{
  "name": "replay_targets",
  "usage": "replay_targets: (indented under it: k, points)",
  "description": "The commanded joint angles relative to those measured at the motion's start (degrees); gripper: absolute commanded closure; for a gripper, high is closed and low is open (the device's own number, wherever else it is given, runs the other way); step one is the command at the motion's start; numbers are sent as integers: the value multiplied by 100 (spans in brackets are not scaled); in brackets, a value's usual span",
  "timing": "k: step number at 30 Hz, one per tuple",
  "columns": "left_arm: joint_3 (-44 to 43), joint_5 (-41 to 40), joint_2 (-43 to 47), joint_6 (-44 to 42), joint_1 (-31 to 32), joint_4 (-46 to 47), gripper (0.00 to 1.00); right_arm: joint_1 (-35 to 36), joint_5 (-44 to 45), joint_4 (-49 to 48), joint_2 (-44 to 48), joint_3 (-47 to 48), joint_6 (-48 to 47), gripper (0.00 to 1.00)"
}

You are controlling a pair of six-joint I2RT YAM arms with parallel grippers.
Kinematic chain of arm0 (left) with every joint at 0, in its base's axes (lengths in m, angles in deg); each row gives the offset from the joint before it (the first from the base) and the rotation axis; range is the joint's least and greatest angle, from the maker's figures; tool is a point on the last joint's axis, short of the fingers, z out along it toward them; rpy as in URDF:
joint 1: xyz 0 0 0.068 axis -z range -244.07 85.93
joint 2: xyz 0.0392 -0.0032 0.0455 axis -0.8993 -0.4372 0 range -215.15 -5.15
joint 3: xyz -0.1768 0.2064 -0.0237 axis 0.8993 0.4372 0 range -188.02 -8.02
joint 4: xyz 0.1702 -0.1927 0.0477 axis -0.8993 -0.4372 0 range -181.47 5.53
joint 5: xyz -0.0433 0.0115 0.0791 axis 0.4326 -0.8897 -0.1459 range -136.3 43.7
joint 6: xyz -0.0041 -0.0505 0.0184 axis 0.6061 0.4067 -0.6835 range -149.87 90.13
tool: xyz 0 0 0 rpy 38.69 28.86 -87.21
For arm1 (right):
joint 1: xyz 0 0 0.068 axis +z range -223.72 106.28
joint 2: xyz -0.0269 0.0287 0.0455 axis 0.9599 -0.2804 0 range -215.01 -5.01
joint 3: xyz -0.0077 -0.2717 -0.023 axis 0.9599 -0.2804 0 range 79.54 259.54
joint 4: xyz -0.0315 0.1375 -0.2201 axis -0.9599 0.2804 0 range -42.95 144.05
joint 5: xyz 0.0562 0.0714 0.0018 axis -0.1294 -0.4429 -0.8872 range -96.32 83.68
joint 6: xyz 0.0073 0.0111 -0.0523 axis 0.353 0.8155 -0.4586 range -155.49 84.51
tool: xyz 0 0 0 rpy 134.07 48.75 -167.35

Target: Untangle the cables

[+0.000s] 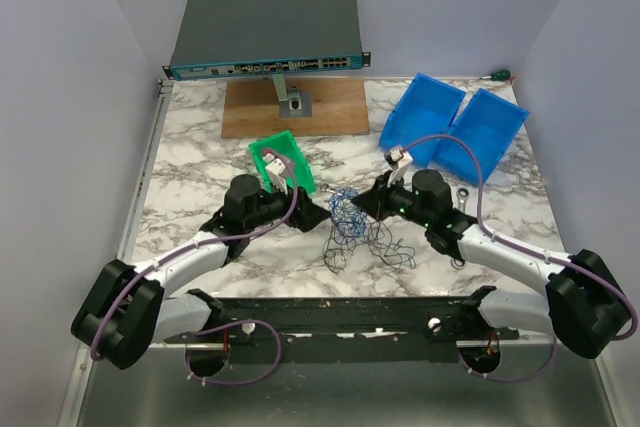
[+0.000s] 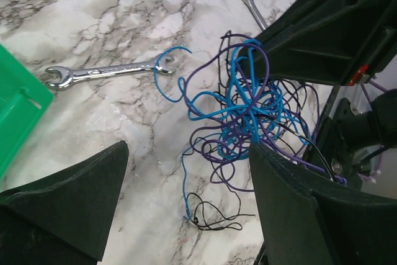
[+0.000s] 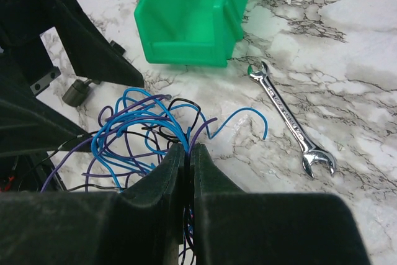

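The cables (image 1: pixel 350 219) are a tangled bunch of thin blue, purple and black wires on the marble table between my two grippers. In the left wrist view the cables (image 2: pixel 242 113) lie ahead and to the right, with a blue strand and black loops trailing between the fingers. My left gripper (image 2: pixel 186 206) is open and empty, just left of the bunch (image 1: pixel 310 215). My right gripper (image 3: pixel 189 153) is shut on several strands of the cables (image 3: pixel 139 125); it shows in the top view (image 1: pixel 372 202) at the bunch's right side.
A silver wrench (image 2: pixel 111 72) lies right of the tangle in the right wrist view (image 3: pixel 288 119). A green bin (image 1: pixel 282 162) stands behind the left gripper. Two blue bins (image 1: pixel 455 127) sit at the back right. A ratchet wrench (image 1: pixel 466 193) lies by the right arm. A wooden board (image 1: pixel 295 107) and a network switch (image 1: pixel 265 32) are at the back.
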Motion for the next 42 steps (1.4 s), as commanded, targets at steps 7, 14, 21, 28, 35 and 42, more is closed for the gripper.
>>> replay_targets:
  k: [7, 14, 21, 28, 35, 42]
  points:
    - [-589, 520, -589, -63, 329, 182, 20, 143, -281, -289, -381, 269, 101, 99]
    - [-434, 241, -314, 22, 324, 230, 20, 178, 180, -131, -409, 354, 108, 99]
    - [54, -530, 523, 222, 230, 350, 17, 179, 259, -34, -357, 355, 29, 99]
    - [-328, 107, -180, 387, 167, 303, 14, 209, 254, 64, -390, 433, -10, 99]
    - [-881, 382, -789, 152, 339, -255, 19, 310, 481, 201, -494, 524, -70, 99]
    - [-1284, 383, -1183, -85, 427, -866, 28, 380, 681, 323, -553, 611, -117, 99]
